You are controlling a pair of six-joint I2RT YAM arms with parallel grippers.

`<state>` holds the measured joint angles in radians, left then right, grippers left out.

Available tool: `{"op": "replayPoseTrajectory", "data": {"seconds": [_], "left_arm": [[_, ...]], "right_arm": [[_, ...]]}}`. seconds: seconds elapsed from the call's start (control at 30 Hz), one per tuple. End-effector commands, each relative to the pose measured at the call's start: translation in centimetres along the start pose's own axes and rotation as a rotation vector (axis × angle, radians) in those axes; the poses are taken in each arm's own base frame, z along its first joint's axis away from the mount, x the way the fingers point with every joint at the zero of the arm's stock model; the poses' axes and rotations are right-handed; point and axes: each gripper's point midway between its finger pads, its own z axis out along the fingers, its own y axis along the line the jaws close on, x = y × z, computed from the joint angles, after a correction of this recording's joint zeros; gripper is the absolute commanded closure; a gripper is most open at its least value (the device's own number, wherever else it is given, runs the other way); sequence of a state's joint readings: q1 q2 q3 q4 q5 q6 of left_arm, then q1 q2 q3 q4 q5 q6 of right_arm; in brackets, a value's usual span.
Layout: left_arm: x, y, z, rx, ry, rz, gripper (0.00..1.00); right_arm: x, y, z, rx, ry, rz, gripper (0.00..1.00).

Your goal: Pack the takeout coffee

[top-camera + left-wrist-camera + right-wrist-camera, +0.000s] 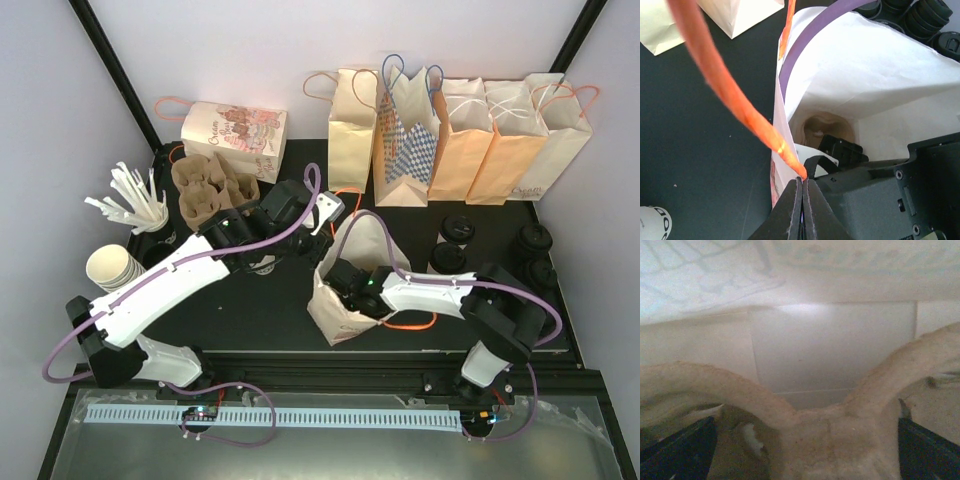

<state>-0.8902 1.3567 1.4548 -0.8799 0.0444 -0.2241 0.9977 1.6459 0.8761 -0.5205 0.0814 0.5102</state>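
The black table [270, 310] carries a row of upright paper bags [460, 140] along its far edge, with a printed bag [235, 130] lying on its side to their left. Near the middle, an open white paper bag [335, 310] stands with its mouth facing up. The right gripper [805, 425] is sunk into this bag. Its fingers [680, 450] are spread far apart at either edge of the wrist view and are released, not clamped on the brown pulp cup carrier [715, 385] that lies between them inside the bag. The left gripper [802, 182] sits at the bag's rim, its jaws clenched on the bag's orange handle [725, 85], which runs taut away from them. The takeout coffee cups [460, 228], each capped with a black lid, stand on the table to the right of the open bag, outside it and in front of the row of bags. More pulp carriers [210, 190] lie at the far left, near stacked lidless cups [110, 268].
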Motion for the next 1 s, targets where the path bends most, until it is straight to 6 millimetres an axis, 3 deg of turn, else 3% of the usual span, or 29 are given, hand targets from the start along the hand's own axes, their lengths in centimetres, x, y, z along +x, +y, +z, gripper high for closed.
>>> {"op": "replayPoseTrajectory", "data": {"seconds": [0.0, 0.23, 0.3, 0.73, 0.97], "left_arm": [[-2.6, -1.2, -2.7, 0.058, -0.127, 0.019, 0.99], [-2.0, -1.0, -2.5, 0.055, -0.119, 0.02, 0.98], [-2.1, -1.1, -3.6, 0.062, -0.146, 0.022, 0.98], [-0.9, -0.7, -3.0, 0.048, -0.1, 0.024, 0.98], [-0.2, 0.2, -3.3, 0.0, -0.084, 0.031, 0.98]], "right_arm": [[4.1, -1.6, -0.2, 0.038, 0.148, 0.019, 0.0], [1.0, -0.7, -5.1, 0.007, 0.052, 0.009, 0.0], [0.4, -0.8, -6.3, 0.01, 0.036, 0.006, 0.0], [-3.1, 0.0, -13.9, -0.054, -0.131, 0.005, 0.0], [-5.7, 0.5, -19.5, -0.099, -0.262, -0.003, 0.0]]}}
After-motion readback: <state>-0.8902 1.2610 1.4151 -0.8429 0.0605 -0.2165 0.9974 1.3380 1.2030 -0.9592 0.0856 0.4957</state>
